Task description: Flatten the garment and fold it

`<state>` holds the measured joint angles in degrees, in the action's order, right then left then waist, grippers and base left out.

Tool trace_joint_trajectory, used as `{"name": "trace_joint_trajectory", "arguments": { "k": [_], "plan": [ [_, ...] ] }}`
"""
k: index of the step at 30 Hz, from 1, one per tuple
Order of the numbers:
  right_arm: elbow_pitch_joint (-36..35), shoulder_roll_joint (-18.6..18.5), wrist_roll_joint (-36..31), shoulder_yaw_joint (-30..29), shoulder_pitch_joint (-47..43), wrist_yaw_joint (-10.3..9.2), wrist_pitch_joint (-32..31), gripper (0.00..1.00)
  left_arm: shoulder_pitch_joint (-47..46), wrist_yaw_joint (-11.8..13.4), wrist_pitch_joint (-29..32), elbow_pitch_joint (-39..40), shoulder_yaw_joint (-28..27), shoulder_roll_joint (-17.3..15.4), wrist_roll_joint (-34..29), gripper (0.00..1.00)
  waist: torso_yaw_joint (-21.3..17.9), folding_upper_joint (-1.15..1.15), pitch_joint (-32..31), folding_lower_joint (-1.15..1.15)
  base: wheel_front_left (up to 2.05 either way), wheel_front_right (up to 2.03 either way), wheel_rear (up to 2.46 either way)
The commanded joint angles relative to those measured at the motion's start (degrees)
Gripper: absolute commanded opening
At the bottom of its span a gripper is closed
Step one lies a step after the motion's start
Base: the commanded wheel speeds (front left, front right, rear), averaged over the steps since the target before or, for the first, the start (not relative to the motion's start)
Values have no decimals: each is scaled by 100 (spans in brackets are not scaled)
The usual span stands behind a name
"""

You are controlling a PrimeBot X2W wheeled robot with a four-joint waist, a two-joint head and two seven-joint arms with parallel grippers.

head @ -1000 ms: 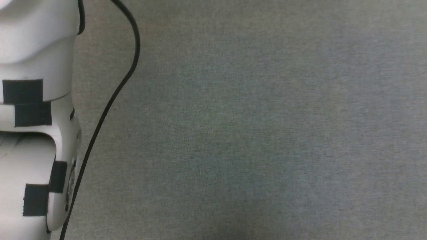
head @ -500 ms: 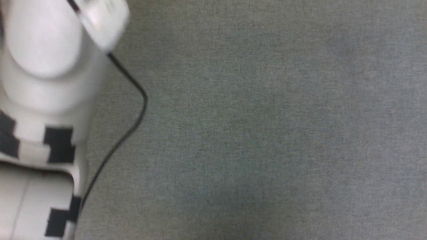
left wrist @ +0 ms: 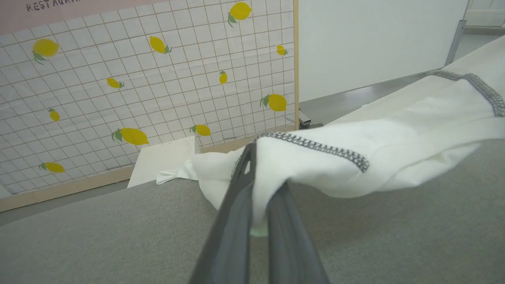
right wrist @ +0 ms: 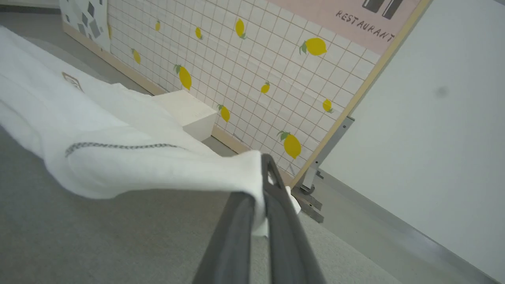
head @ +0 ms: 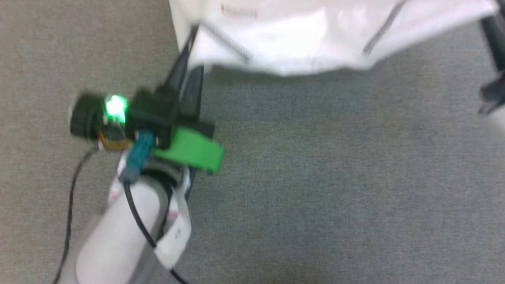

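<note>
The garment (head: 300, 39) is a white shirt with grey stitched seams, stretched in the air between my two grippers above the grey surface (head: 315, 177). In the head view my left gripper (head: 191, 51) points up into the garment's left corner, and my blurred right gripper (head: 488, 31) meets its right corner. Through the left wrist camera, the left gripper (left wrist: 260, 177) is shut on a bunched edge of the garment (left wrist: 394, 134). On the other side the right gripper (right wrist: 258, 197) is shut on the garment (right wrist: 118, 126) too. A small brown-bordered patch (right wrist: 73, 81) shows on the cloth.
A lemon-print tiled panel (left wrist: 158, 79) stands behind the grey surface, with a white box (right wrist: 185, 112) at its foot. The panel's metal leg (right wrist: 327, 146) and a plain white wall (right wrist: 434, 118) lie to the right of it. A black cable (head: 134, 213) runs along my left forearm.
The head view has shifted. Earlier it held a pale arm segment and a cable over bare grey surface; now my left gripper and the stretched garment are in it.
</note>
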<state>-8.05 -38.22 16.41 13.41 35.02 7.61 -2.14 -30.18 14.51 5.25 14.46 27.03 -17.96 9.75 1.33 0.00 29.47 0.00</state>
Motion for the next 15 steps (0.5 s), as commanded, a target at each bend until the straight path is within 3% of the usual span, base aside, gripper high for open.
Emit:
{"name": "trace_joint_trajectory", "arguments": {
  "k": [1,10,15],
  "plan": [
    [-168,114,-72,-110,-337,-12,-42,0,289,94,37,104,33,-52,32,0,-72,0,-371,0,0,0,0],
    [-697,675,-235,-500,-2415,-12,-402,0,1879,236,624,155,507,-271,301,0,-123,0,-1032,0,0,0,0],
    [-643,673,-211,-381,-3271,-12,-754,0,2492,77,1145,11,774,-452,642,0,-149,0,-1319,0,0,0,0]
  ]
}}
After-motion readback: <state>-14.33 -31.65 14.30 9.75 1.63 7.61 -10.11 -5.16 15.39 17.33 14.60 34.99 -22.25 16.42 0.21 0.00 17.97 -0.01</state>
